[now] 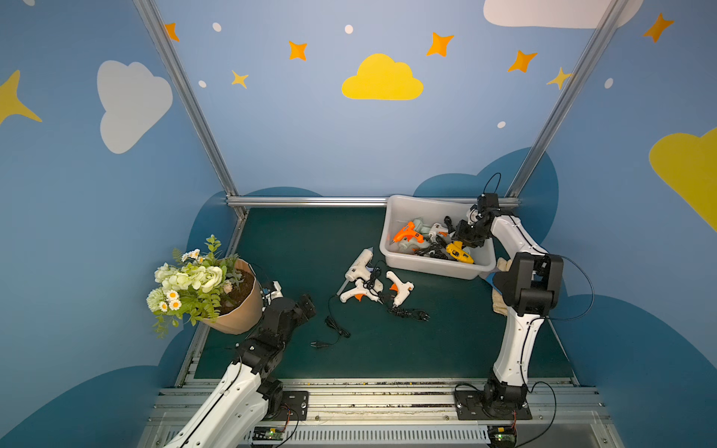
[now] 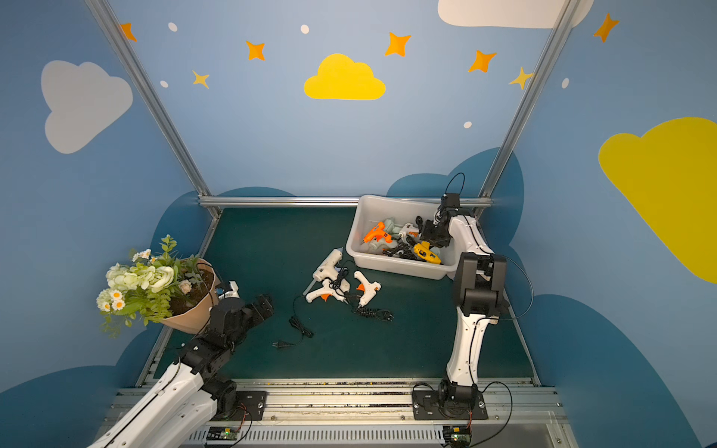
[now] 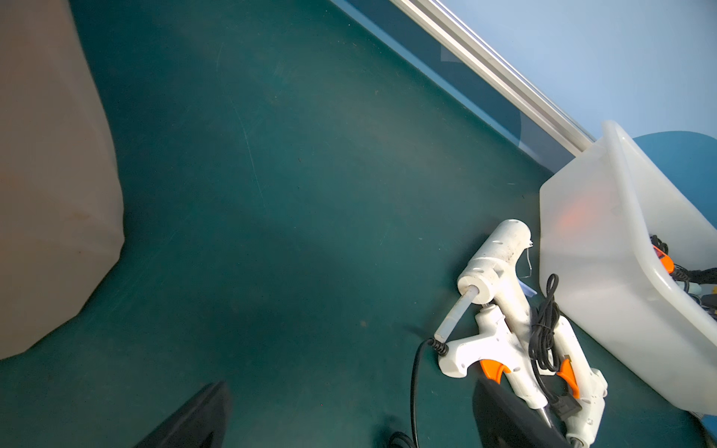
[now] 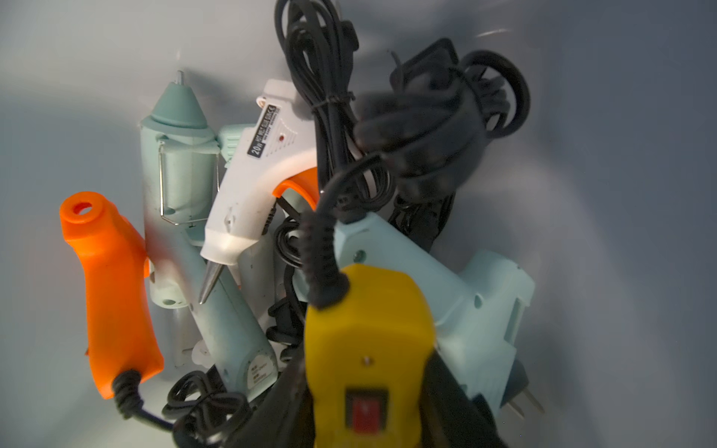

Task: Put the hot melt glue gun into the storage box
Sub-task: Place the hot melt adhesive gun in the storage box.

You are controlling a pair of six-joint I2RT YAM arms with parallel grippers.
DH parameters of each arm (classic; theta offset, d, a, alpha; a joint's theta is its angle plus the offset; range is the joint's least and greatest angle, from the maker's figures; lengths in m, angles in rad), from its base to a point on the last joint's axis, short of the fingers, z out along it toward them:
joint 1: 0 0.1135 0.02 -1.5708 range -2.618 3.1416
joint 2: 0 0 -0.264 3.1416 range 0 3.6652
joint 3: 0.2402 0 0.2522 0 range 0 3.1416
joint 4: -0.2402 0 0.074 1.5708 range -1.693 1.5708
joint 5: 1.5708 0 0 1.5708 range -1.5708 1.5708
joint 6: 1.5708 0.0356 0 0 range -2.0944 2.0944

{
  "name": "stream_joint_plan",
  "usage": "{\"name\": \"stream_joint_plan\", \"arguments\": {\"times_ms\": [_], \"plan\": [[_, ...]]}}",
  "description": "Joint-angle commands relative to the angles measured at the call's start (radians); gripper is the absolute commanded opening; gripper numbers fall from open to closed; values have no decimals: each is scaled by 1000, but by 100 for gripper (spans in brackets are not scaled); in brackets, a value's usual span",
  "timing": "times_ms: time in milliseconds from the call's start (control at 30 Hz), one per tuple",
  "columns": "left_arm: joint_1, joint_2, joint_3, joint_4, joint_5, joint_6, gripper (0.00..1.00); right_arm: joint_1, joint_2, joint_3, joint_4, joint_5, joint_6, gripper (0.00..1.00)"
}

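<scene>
Right wrist view: the yellow glue gun [image 4: 368, 333] fills the gap between the fingers of my right gripper [image 1: 463, 242], low over the pile. I read this as the drop-off.
Right jaws: they flank the yellow handle closely, but I cannot tell whether they pinch it or have let go.
Box: the storage box [image 1: 430, 268] sits at 1 o'clock on the green mat [image 1: 310, 240].
Contents: an orange glue gun [image 1: 405, 232], an orange-triggered white glue gun [image 4: 264, 163], mint glue guns [image 4: 182, 155] and bundled black cords [image 4: 426, 128]. The yellow one is at the box's 4 o'clock corner.
Left jaws: my left gripper [image 3: 351, 388] is spread wide and empty, low at 8 o'clock. It faces the loose guns, likely staged for the next pick.
Left to do: three loose white glue guns [image 1: 359, 265] lie tangled in their cords mid-mat, just at 7 o'clock of the box.
Bystander: the flower pot [image 1: 240, 310] stands at 9 o'clock and has no part in this.
</scene>
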Motion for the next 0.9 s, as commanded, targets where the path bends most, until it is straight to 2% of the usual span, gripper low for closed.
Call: {"name": "stream_joint_plan", "arguments": {"times_ms": [0, 233, 467, 567, 733, 867], "plan": [[3, -8, 2, -24, -10, 8, 100, 4, -45, 15, -24, 5, -9, 50], [3, 1, 8, -18, 21, 28, 100, 35, -174, -39, -5, 15, -15, 64], [6, 56, 15, 17, 71, 46, 100, 133, -365, -160, 19, 115, -10, 66], [5, 83, 17, 34, 90, 43, 100, 206, -468, -271, 53, 195, 31, 67], [5, 125, 20, 58, 114, 37, 100, 371, -621, -488, 104, 361, 145, 75], [5, 139, 27, 58, 121, 38, 100, 510, -678, -613, 115, 478, 209, 83]]}}
